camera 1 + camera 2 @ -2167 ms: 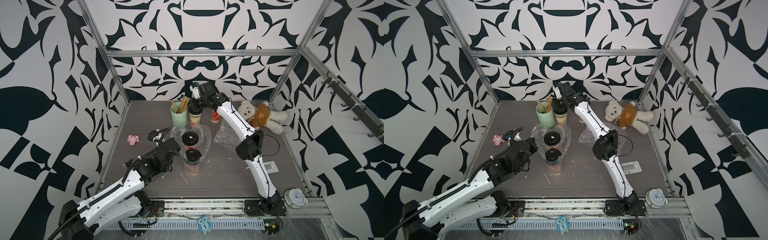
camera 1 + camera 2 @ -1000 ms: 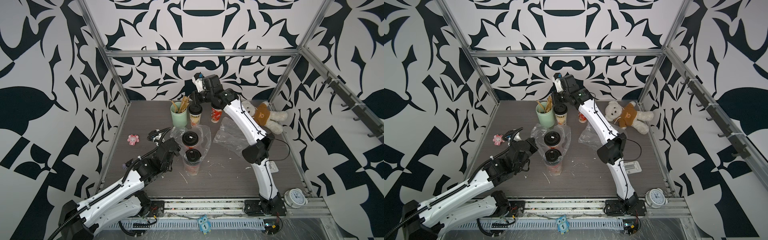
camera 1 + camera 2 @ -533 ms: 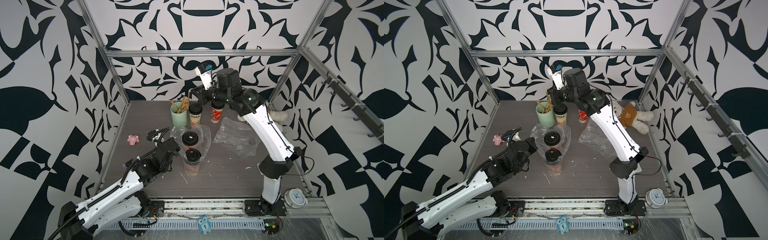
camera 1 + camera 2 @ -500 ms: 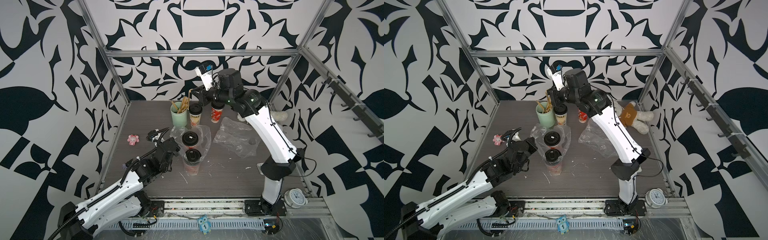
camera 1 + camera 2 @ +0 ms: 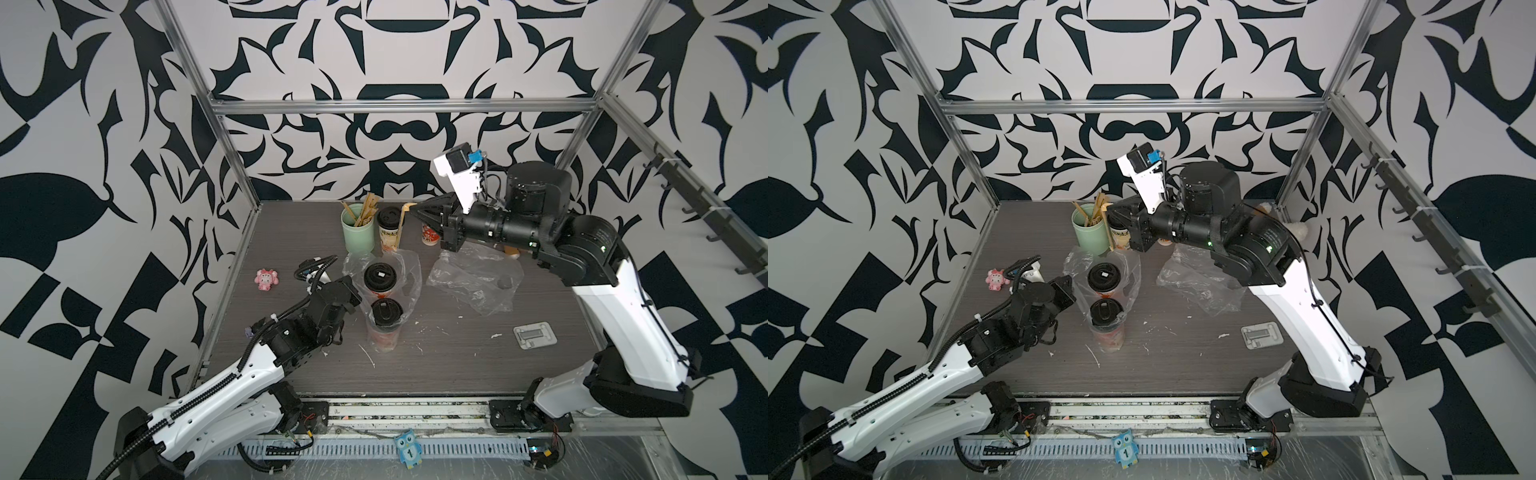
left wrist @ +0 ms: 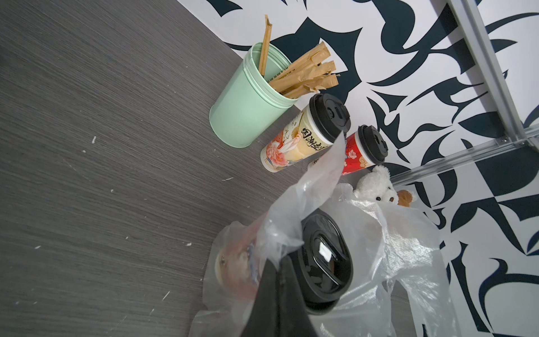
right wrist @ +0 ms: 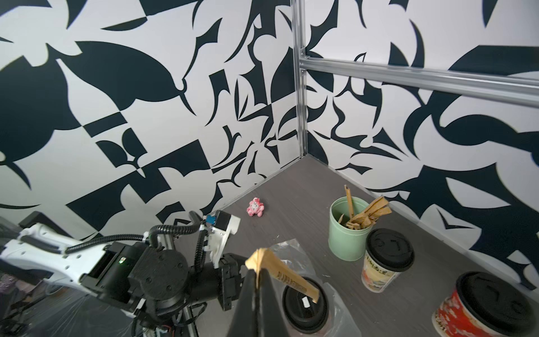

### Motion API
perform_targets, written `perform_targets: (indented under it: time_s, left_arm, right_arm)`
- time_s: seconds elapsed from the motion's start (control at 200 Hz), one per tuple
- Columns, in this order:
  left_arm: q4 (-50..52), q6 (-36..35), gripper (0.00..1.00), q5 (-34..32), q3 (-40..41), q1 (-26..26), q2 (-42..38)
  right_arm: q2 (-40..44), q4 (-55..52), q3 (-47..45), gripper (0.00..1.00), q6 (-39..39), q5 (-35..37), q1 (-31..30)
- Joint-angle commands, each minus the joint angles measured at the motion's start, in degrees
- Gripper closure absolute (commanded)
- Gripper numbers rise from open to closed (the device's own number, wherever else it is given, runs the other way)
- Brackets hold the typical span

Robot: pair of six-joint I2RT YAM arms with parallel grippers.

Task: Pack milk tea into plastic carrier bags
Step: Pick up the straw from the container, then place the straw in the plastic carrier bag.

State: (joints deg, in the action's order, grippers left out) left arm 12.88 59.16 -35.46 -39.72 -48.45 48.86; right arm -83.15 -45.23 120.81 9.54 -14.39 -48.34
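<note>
The right end effector (image 7: 257,272) has lifted, clamped on a brown paper-wrapped stick (image 7: 291,281), probably for the clear plastic bag (image 6: 408,239) that the left end effector (image 6: 278,262) pinches.

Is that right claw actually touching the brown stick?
Touching. The right wrist view shows the right gripper closed on the brown stick, its end pinched between the jaws.

Two black-lidded cups (image 5: 379,277) in a clear plastic bag (image 5: 411,270), left gripper (image 5: 353,296) at its edge, right gripper (image 5: 412,210) with brown stick (image 5: 400,228).
</note>
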Motion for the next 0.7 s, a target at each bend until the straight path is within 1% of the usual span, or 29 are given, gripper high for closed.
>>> perform_targets:
  time_s: [0.0,0.215,0.695]
  left_arm:
    - [1.91,-1.52,1.00,0.98,-0.22,0.18,-1.51]
    - [2.76,-3.69,1.00,1.97,-0.24,0.24,-2.63]
    - [1.29,-6.61,1.00,2.66,-0.71,0.22,-1.82]
  right_arm:
    - [0.25,1.32,-3.64,1.00,3.97,-4.43,-0.86]
    - [0.68,5.62,-11.59,1.00,8.47,-9.28,-1.45]
    - [0.29,8.40,-17.98,1.00,14.36,-15.85,-2.64]
